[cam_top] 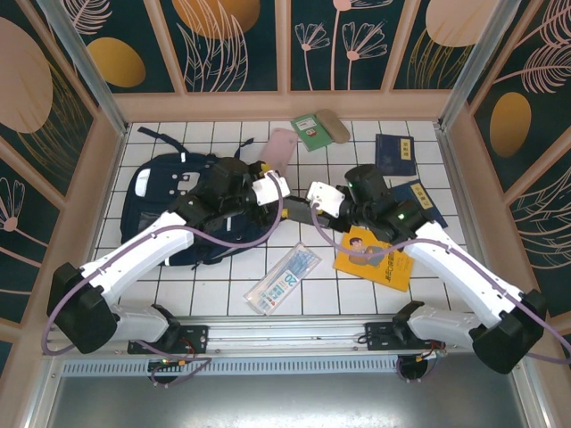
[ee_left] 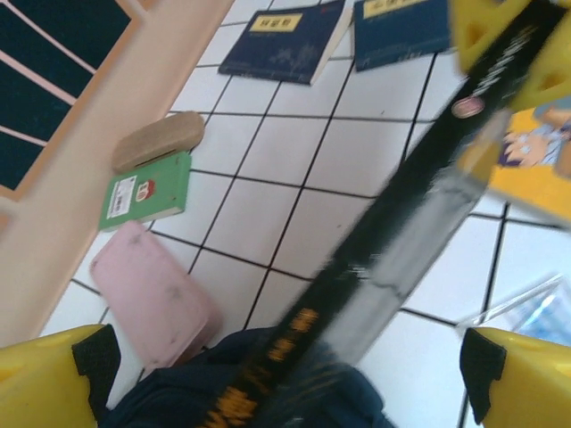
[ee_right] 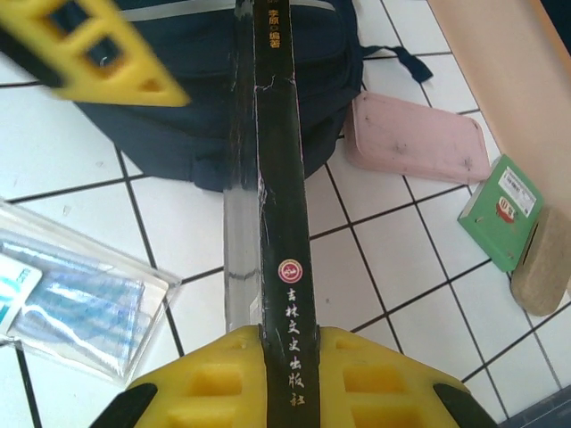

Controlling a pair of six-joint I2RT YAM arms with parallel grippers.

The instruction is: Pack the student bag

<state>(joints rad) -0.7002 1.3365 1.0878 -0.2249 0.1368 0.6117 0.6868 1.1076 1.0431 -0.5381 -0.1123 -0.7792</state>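
The student bag (cam_top: 165, 192), a large dark navy fabric backpack with a white stripe and white patches, lies flat on the left half of the white tiled surface (cam_top: 223, 299), partly under the left arm. The right gripper (ee_right: 290, 379) is clamped on the spine of a slim black book (ee_right: 278, 223) with gold lettering, its yellow fingers pressed against both faces. The book is held on edge above the tiles, and its far end reaches over the near edge of the student bag. Whether that end is inside an opening cannot be told. The left gripper (ee_left: 285, 383) stands with its jaws wide apart, one yellow finger on either side of the book's far end and neither touching it. Just beyond the bag lies a flat pink rectangular pouch (ee_right: 417, 141), and past it a small green book (ee_right: 500, 209) lies against a tan oblong case (ee_right: 544, 267). A yellow illustrated book (cam_top: 375, 259) and a clear plastic pouch (cam_top: 284, 278) lie near the arm bases, and two dark navy books (ee_left: 284, 43) lie on the right side.
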